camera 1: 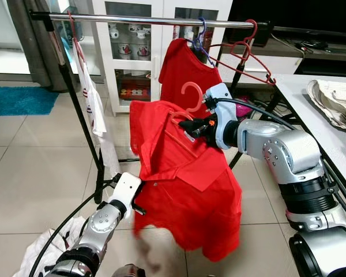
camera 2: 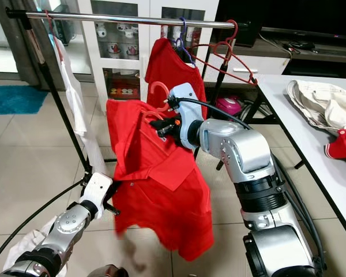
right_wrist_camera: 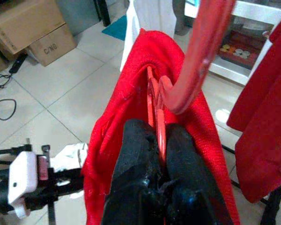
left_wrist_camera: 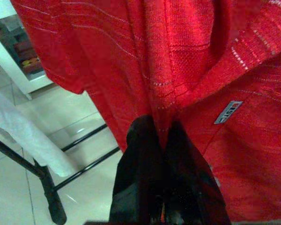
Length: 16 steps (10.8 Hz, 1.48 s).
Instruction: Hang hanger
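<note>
1. Beige tile floor (camera 1: 34,173), daylight from the left side.
2. White glass-door cabinet (camera 1: 132,52) behind right gripper (camera 1: 187,125).
3. Teal rug (camera 1: 20,99) far left of it.
4. White table (camera 1: 328,133) to its right.

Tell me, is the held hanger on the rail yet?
No. The right gripper holds the hanger below the rail, hook free.

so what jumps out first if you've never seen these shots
A bright red shirt on a red hanger held mid-air below the clothes rail. The right gripper clamps the hanger's neck, while the left gripper pinches the shirt's lower fabric. Another red shirt already hangs on the rail behind.
</note>
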Tool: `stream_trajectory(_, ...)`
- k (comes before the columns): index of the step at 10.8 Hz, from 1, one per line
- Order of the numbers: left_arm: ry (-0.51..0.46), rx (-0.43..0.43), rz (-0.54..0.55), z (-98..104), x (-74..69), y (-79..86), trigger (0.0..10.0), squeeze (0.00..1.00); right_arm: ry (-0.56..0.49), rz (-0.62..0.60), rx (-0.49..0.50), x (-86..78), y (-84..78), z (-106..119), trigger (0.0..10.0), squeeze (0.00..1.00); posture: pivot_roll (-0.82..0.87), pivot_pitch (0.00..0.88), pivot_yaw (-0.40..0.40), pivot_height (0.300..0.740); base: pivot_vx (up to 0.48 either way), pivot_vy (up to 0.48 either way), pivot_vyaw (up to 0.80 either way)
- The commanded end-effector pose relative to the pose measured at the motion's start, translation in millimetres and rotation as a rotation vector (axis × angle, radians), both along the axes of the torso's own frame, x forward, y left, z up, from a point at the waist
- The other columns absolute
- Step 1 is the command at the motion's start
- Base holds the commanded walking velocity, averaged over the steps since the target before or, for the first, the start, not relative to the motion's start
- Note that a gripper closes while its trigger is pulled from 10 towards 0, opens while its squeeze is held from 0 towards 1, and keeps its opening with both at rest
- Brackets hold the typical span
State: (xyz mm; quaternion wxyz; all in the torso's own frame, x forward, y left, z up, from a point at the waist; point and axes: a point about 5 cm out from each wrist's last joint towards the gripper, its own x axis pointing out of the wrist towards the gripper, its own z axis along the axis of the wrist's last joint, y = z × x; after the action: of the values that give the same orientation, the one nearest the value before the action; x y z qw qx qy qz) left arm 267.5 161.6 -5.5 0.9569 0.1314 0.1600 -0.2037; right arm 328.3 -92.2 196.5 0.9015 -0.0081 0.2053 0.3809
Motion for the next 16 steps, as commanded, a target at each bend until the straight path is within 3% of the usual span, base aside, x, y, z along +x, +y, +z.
stream_trajectory(1,0.037,-0.056,0.037,-6.7,-9.2,6.0,10.0,0.0,-0.106,-0.044,0.015,6.0,-10.2,20.2,0.0,0.0,-0.12,0.0,-0.061,0.74,0.0,0.0,0.0)
stream_trajectory(2,-0.01,-0.217,0.011,4.9,-6.6,1.5,10.0,1.0,-0.105,-0.056,0.023,4.8,-12.6,16.9,0.0,0.0,-0.11,0.0,-0.051,0.74,0.0,0.0,0.0)
stream_trajectory(4,-0.152,-0.385,-0.002,36.8,-2.3,10.8,10.0,1.0,-0.097,-0.123,0.008,-0.7,-24.0,2.3,0.0,0.0,-0.1,0.0,-0.01,0.74,0.0,0.0,0.0)
stream_trajectory(5,-0.228,-0.427,-0.025,57.5,-2.5,17.5,10.0,1.0,-0.085,-0.168,0.005,-4.5,-31.8,-7.1,0.0,0.0,-0.1,0.0,0.001,0.74,0.0,0.0,0.0)
stream_trajectory(6,-0.274,-0.421,-0.028,76.4,-3.4,22.3,10.0,1.0,-0.089,-0.211,0.001,-9.1,-40.3,-17.9,0.0,0.0,-0.09,0.0,0.023,0.74,0.0,0.0,0.0)
stream_trajectory(7,-0.288,-0.384,-0.006,88.1,-3.7,24.6,10.0,0.91,-0.097,-0.277,-0.024,-14.8,-48.9,-31.9,0.0,0.0,-0.09,0.0,0.033,0.74,0.0,0.0,0.0)
stream_trajectory(8,-0.3,-0.364,0.015,93.8,-5.2,23.1,10.0,0.0,-0.09,-0.337,-0.033,-21.7,-55.3,-44.9,0.0,0.0,-0.08,0.0,0.035,0.74,0.0,0.0,0.0)
stream_trajectory(9,-0.292,-0.353,0.024,96.5,-6.7,14.3,10.0,0.0,-0.062,-0.412,0.002,-33.7,-61.8,-63.8,0.0,0.0,-0.07,0.0,0.034,0.74,0.0,0.0,0.0)
stream_trajectory(10,-0.287,-0.354,0.034,95.6,-6.1,10.9,10.0,0.0,-0.055,-0.445,0.005,-39.0,-64.8,-72.0,4.4,0.0,-0.07,0.0,0.037,0.74,0.0,0.0,0.0)
stream_trajectory(11,-0.255,-0.322,0.127,87.8,-2.7,11.3,10.0,0.0,-0.029,-0.518,-0.012,-46.5,-72.7,-91.6,10.0,0.0,-0.07,0.0,0.039,0.74,0.0,0.0,0.0)
stream_trajectory(12,-0.254,-0.271,0.14,87.0,-2.6,9.5,10.0,0.0,-0.077,-0.521,-0.052,-49.1,-75.8,-99.5,10.0,0.0,-0.06,0.0,0.035,0.74,0.285,0.0,0.0)
stream_trajectory(16,-0.243,-0.245,0.155,89.5,-1.8,3.8,10.0,0.0,-0.151,-0.639,-0.027,-43.1,-77.0,-105.3,10.0,0.0,-0.04,0.0,0.04,0.74,0.376,0.0,0.52)
